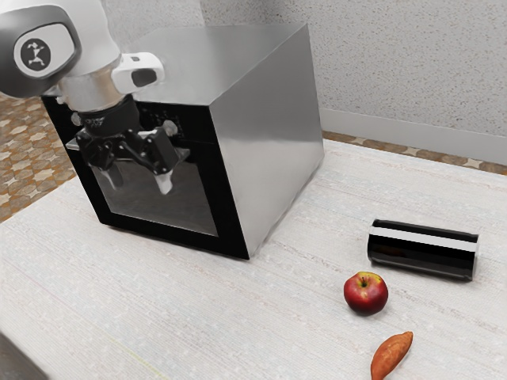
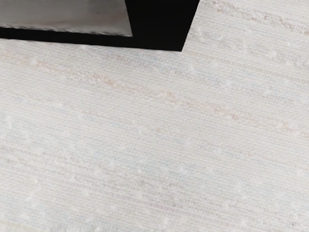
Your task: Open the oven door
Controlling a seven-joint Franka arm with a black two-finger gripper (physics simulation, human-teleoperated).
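In the exterior view, start at the left: you see the arm (image 1: pixel 91 32) extending down to the gripper (image 1: pixel 139 182), its two fingers spread wide in front of the oven door (image 1: pixel 170 207). You cannot tell whether the gripper touches the door handle (image 1: pixel 72 146). The oven door is closed, on the front face of the metal-sided oven (image 1: pixel 269 134), which stands on the pale table (image 1: pixel 119 293). Continue right: you find the red apple (image 1: pixel 366 294), then the orange sweet potato (image 1: pixel 392 355), then the black cylinder (image 1: pixel 424 256) with a light stripe, lying on its side.
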